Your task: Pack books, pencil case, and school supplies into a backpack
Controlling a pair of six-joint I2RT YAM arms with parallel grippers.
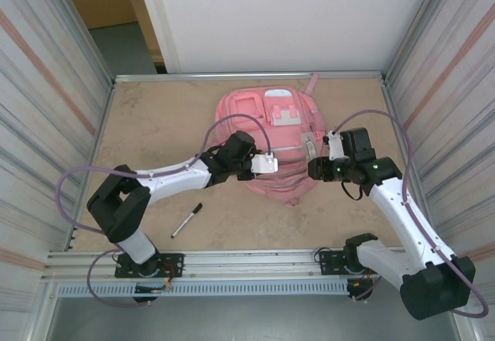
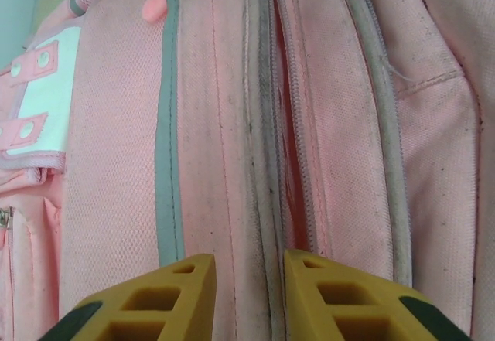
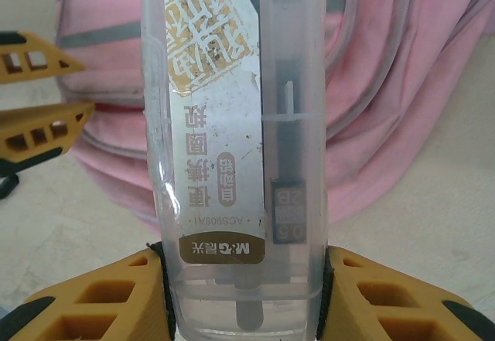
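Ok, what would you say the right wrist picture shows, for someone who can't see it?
The right gripper holds a clear plastic case with a gold-and-silver label between its yellow fingers. Behind it lies the pink backpack on the pale table, and the yellow fingers of the left gripper poke in at the left edge.

The backpack [image 1: 232, 121] is showing pink with grey trim [image 2: 166, 124], the box [image 3: 232, 163] clear with a gold label [image 3: 209, 43], the pen [image 1: 186, 219] black and white.

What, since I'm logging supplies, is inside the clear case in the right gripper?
Through the clear case, pinched by the right gripper, a dark slim rod and a small labelled tube show beside the printed label, which hides whatever lies behind it.
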